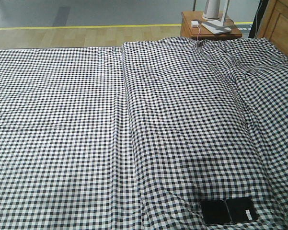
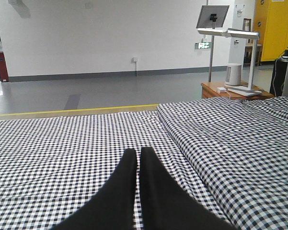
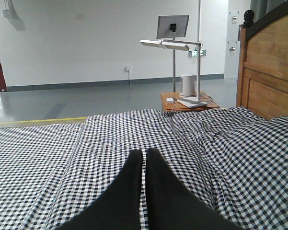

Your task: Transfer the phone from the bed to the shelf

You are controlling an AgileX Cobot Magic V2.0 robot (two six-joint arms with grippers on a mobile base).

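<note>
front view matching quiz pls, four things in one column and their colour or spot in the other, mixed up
1 phone
2 nightstand
3 headboard
4 floor line

a light wood, top right corner
b glossy black, lying on the bed, bottom right
c yellow, on the floor beyond the bed
d reddish brown, at the top, just left of the headboard

Pairs: 1-b, 2-d, 3-a, 4-c

Reddish-brown nightstand [image 1: 188, 29] at far right. On it: white desk lamp [image 1: 216, 26], white cylinder [image 1: 211, 8], small white adapter [image 1: 195, 23] with cord. Wooden headboard [image 1: 280, 24] just right of it. Yellow line [image 1: 86, 27] across grey floor [image 1: 62, 12]. Screen on pole [image 3: 172, 26] behind the nightstand. Yellow cabinet [image 2: 275, 28] and red bin [image 2: 1, 66] by the wall.
</note>
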